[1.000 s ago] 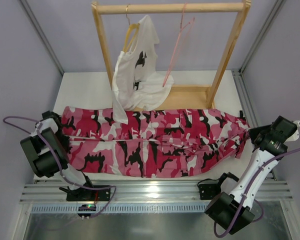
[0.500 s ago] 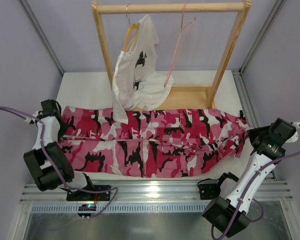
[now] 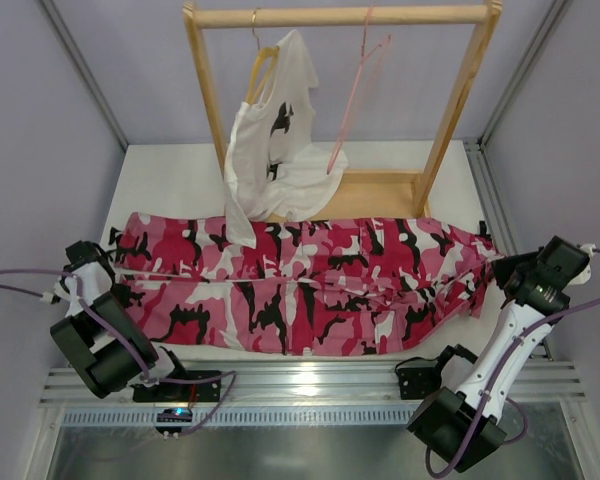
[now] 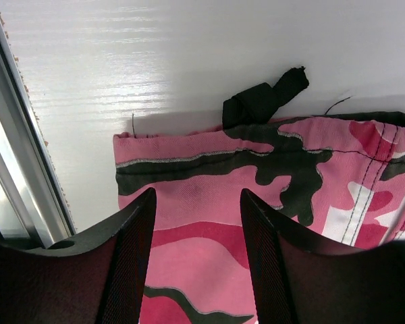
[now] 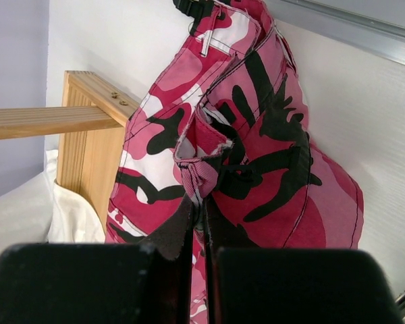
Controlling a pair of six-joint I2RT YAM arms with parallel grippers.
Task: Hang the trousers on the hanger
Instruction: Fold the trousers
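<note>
since a second ago the left gripper [image 3: 98, 262] has released the trousers [image 3: 310, 290] and drawn back off their end, swinging out past the corner of the cloth and back; the right gripper [image 3: 500, 272] has stayed put and the trousers lie much as they did.

in the left wrist view the left gripper [image 4: 197, 199] has its jaws apart, gripping nothing. the pink, white and black camouflage cloth of the trousers [image 4: 290, 155] lies flat beneath and between the two fingers [image 4: 131, 256]. its hem edge runs just ahead of the fingertips. a black strap [image 4: 266, 101] pokes out from that edge, ahead and slightly to the right of the jaws, onto the white table [image 4: 189, 54].

in the right wrist view the right gripper [image 5: 199, 209] has its jaws pinched together on a raised fold of the trousers [image 5: 256, 135], and the cloth bunches up ahead of the fingertips. the wooden rack [image 5: 88, 115] stands to the left of these jaws, with the white t-shirt [image 5: 61, 216] beside it.

from above, the trousers stretch flat across the table [image 3: 170, 175] between the two grippers. the pink wire hanger [image 3: 355, 100] hangs from the top bar of the rack [image 3: 340, 15], well beyond both jaws and clear of the trousers. the t-shirt [image 3: 275, 160] hangs beside it on a wooden hanger [image 3: 263, 65].
</note>
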